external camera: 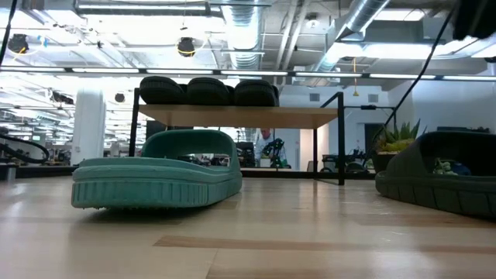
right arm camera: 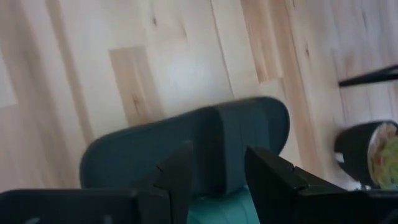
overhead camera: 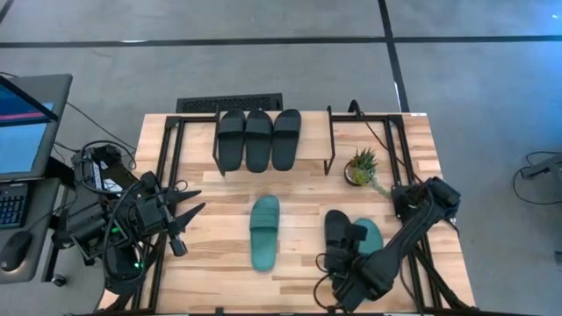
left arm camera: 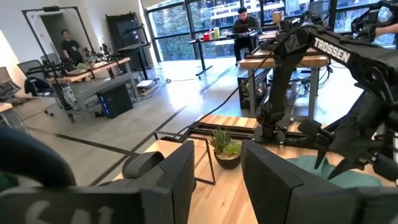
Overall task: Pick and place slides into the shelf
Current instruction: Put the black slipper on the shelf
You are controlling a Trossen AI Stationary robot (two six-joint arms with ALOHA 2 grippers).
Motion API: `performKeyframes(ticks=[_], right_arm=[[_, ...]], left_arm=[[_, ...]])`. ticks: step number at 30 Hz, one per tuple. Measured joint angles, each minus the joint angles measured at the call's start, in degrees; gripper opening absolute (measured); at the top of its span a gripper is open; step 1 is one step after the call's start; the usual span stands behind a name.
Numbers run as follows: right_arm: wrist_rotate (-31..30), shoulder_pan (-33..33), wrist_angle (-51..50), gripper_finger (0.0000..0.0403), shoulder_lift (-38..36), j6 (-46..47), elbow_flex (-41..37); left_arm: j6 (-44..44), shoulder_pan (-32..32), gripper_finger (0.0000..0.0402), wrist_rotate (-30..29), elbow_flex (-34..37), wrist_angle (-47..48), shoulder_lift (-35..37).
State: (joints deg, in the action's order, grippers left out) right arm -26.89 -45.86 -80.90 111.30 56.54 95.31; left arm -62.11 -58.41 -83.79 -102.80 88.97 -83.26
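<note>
Three black slides [overhead camera: 258,139] lie side by side on the wooden top of the shelf [overhead camera: 316,145] at the table's far side. One teal slide [overhead camera: 264,233] rests sole down at mid table. To its right lie a black slide [overhead camera: 336,226] and a second teal slide [overhead camera: 372,235]. My right gripper [overhead camera: 351,239] hangs open over these two. In its wrist view the open right gripper [right arm camera: 214,177] points down, its fingers standing over the black slide's strap [right arm camera: 205,134]. My left gripper [overhead camera: 189,219] waits open at the table's left edge, pointing level across the table.
A small potted plant [overhead camera: 361,167] stands right of the shelf, just beyond the right-hand slides. The shelf's black wire legs [overhead camera: 329,140] reach the table. A monitor and keyboard [overhead camera: 22,123] sit off the table's left. Bare wood lies between the middle teal slide and the shelf.
</note>
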Motion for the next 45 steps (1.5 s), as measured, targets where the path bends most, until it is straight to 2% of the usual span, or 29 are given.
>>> performKeyframes(ticks=[8,17,21,28,32,38,45], right_arm=[[-0.44,-0.72,-0.99,0.0152,4.16,4.08,0.00],[-0.61,-0.61,-0.70,0.0172,4.18,7.06,-4.55],[-0.91,-0.62,1.07,0.0173,4.26,4.69,-4.76],[-5.26,0.04,-0.62,0.0165,4.24,4.02,-5.86],[-4.00,0.74,2.00,0.0165,4.31,2.92,-9.00],[-5.12,0.95,1.98,0.0165,4.31,2.47,-9.26],[-3.79,0.99,6.99,0.0164,4.31,-0.45,-11.16]], left_arm=[[-0.06,0.00,0.0122,0.00,0.00,-0.97,0.00],[0.44,0.02,0.0122,0.00,0.00,-1.95,0.00],[0.42,0.00,0.0122,0.00,0.00,-1.91,0.00],[0.44,0.02,0.0122,0.00,0.00,-1.25,0.00],[0.83,0.02,0.0122,0.00,0.00,-1.25,0.00],[0.85,0.02,0.0122,0.00,0.00,-1.22,0.00],[0.85,0.02,0.0122,0.00,0.00,-1.22,0.00]])
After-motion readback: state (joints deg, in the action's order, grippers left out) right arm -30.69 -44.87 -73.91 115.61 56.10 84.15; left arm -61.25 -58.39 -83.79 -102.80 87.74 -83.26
